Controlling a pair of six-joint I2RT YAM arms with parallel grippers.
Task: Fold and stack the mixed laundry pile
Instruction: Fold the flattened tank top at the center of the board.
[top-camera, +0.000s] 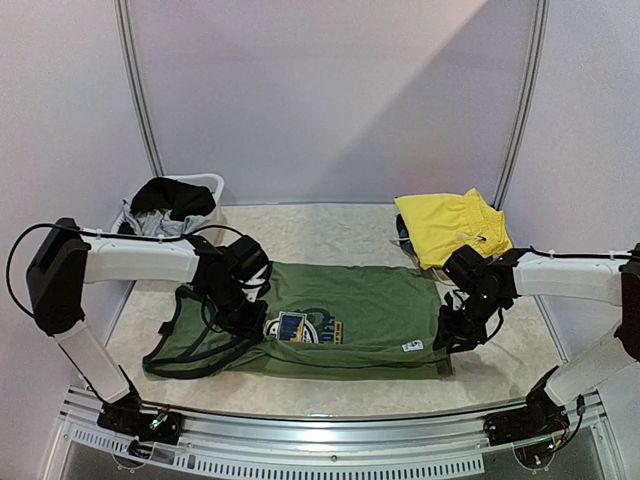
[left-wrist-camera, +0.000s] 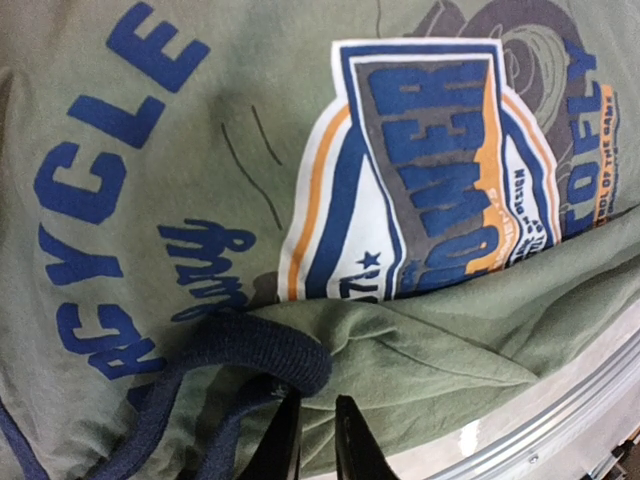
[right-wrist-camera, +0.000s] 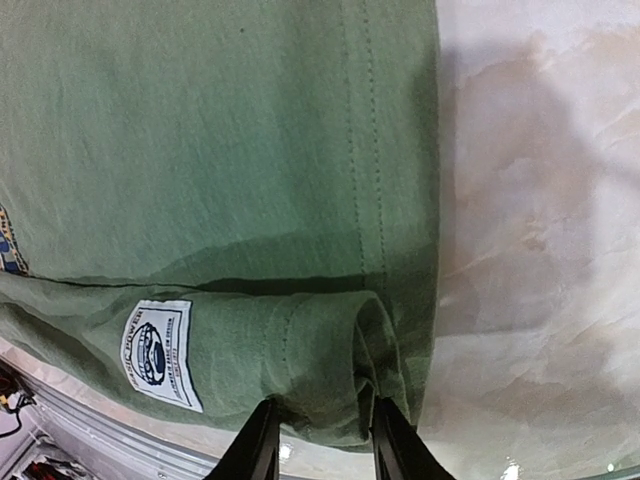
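The olive-green T-shirt (top-camera: 350, 315) lies spread across the table with its chest graphic (left-wrist-camera: 430, 160) facing up. My left gripper (top-camera: 243, 318) sits at the near edge by the navy trim (left-wrist-camera: 270, 355), and its narrow fingers (left-wrist-camera: 355, 440) pinch a fold of green cloth. My right gripper (top-camera: 447, 340) is at the shirt's near right hem corner (right-wrist-camera: 330, 370), closing on bunched fabric beside the white label (right-wrist-camera: 157, 350). The yellow garment (top-camera: 450, 225) lies folded at the back right. Black and grey pieces (top-camera: 170, 200) of the laundry pile sit in the tub.
A white plastic tub (top-camera: 215, 183) stands at the back left corner. The table's metal front rail (top-camera: 330, 425) runs just below both grippers. Bare marbled tabletop (right-wrist-camera: 540, 200) shows to the right of the shirt's hem.
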